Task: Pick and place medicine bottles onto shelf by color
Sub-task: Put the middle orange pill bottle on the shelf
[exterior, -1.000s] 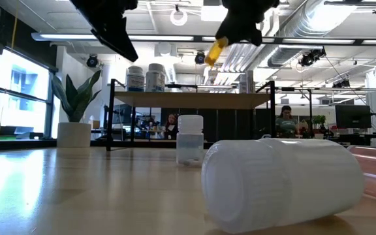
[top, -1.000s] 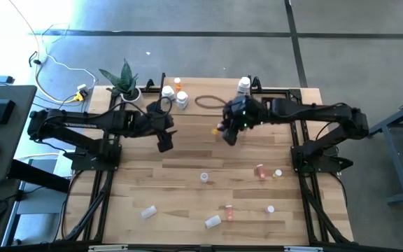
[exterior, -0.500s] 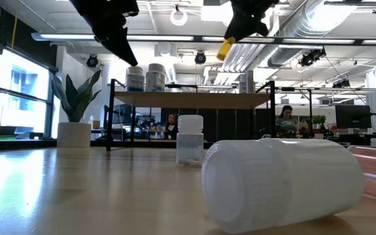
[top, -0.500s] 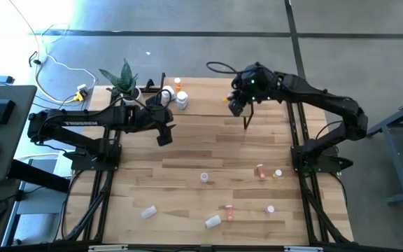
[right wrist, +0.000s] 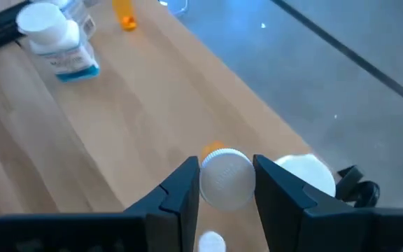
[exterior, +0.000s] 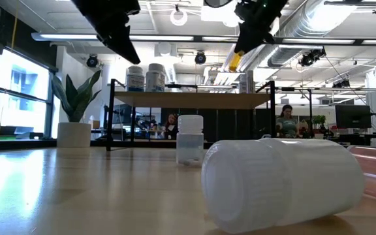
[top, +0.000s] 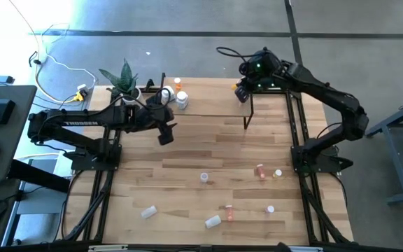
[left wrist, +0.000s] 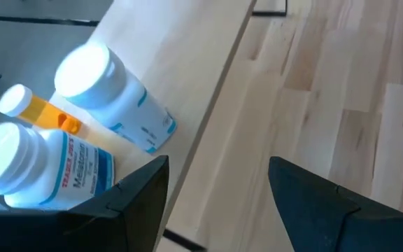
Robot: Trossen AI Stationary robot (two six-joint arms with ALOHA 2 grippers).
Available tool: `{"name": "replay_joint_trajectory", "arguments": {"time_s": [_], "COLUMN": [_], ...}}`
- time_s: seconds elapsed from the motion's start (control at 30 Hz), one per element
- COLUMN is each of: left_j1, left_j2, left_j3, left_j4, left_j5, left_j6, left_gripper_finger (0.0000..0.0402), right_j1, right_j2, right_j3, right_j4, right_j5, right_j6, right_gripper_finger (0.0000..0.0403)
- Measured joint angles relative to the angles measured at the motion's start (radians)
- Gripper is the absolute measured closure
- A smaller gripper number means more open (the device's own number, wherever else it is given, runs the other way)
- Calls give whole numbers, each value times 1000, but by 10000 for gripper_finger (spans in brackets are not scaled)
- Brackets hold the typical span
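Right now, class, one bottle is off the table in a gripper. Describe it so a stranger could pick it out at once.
Find the shelf along the table's far edge, then its right end, where the right gripper hangs. Clamped between its fingers is a small orange bottle with a white cap. Unlike the bottles standing at the shelf's left end or scattered on the tabletop, this one is in the air.

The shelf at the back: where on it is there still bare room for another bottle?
The shelf is bare along its middle, between the white and orange bottles crowded at its left end and the right gripper, whose jaws hold an orange bottle over the right end.
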Motion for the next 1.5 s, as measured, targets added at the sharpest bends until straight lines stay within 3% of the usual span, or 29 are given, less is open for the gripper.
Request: {"name": "replay_joint_trajectory", "arguments": {"time_s": [0.47, 0.63, 1.5], "left_j1": [0, 0, 0], "left_j2": [0, 0, 0], "left_j3": [0, 0, 0], "left_j4": [68, 67, 64], "left_j5": [-10, -10, -2], "left_j6": [-10, -10, -17], "left_gripper_finger": [165, 165, 165], "right_j1": [-15, -16, -87], "right_j2": [52, 78, 84], "right_j3": [-2, -3, -3], "right_j4": [-112, -166, -203], "right_j5": [-15, 38, -8], "right_j6": [-40, -51, -69], "right_gripper_finger": [297, 297, 297]}}
